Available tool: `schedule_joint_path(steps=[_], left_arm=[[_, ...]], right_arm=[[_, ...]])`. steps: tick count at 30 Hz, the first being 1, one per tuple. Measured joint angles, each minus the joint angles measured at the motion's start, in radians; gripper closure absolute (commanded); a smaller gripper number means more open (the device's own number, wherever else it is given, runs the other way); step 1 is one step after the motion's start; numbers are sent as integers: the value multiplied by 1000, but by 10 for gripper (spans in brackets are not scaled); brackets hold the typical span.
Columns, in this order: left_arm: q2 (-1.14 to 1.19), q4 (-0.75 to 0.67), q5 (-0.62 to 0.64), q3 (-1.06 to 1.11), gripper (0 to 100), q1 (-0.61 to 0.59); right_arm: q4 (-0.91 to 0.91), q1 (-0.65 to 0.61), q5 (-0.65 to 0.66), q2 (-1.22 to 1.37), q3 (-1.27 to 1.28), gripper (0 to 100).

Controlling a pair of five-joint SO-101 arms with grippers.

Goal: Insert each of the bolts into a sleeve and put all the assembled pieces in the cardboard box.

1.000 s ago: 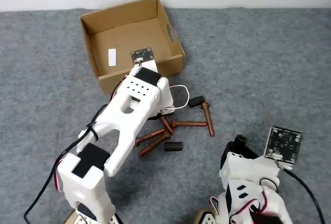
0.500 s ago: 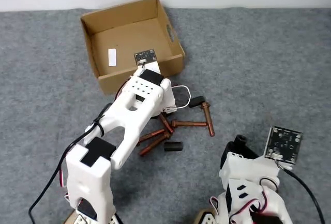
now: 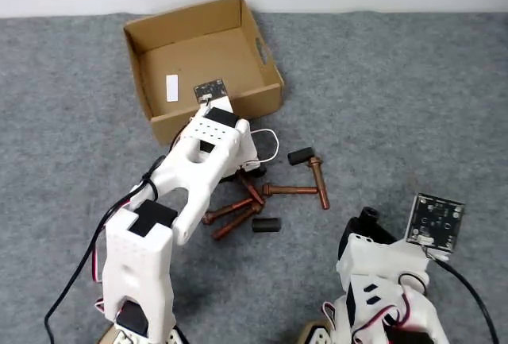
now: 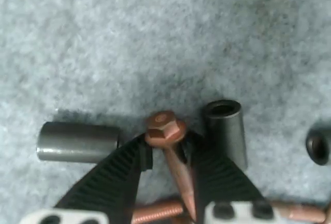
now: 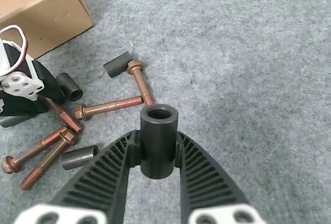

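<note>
My left gripper (image 4: 168, 169) is down in the bolt pile in front of the cardboard box (image 3: 202, 50), part open around a copper bolt (image 4: 165, 128) just below its hex head. Dark sleeves (image 4: 77, 141) (image 4: 226, 131) lie on either side of that bolt. My right gripper (image 5: 158, 151) is shut on a black sleeve (image 5: 158, 136), held upright with its bore facing the camera, above the carpet near the table's front. Other bolts (image 3: 317, 181) (image 3: 290, 190) (image 3: 232, 210) and loose sleeves (image 3: 300, 156) (image 3: 266, 224) lie between the arms.
Grey carpet (image 3: 413, 98) covers the table, with free room to the right of the pile. The box has an open top and a white label (image 3: 172, 87) on its floor. The left arm (image 3: 198, 169) hangs over part of the pile.
The left arm has shifted down and a little to the left over the pile. The right arm has not moved.
</note>
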Motion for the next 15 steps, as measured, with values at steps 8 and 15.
schedule_joint_path(steps=[8,15], left_arm=[[12,-12,2,-28,995,3],[15,68,2,-77,996,29]], right_arm=[[0,0,0,0,0,990],[0,0,0,0,0,990]])
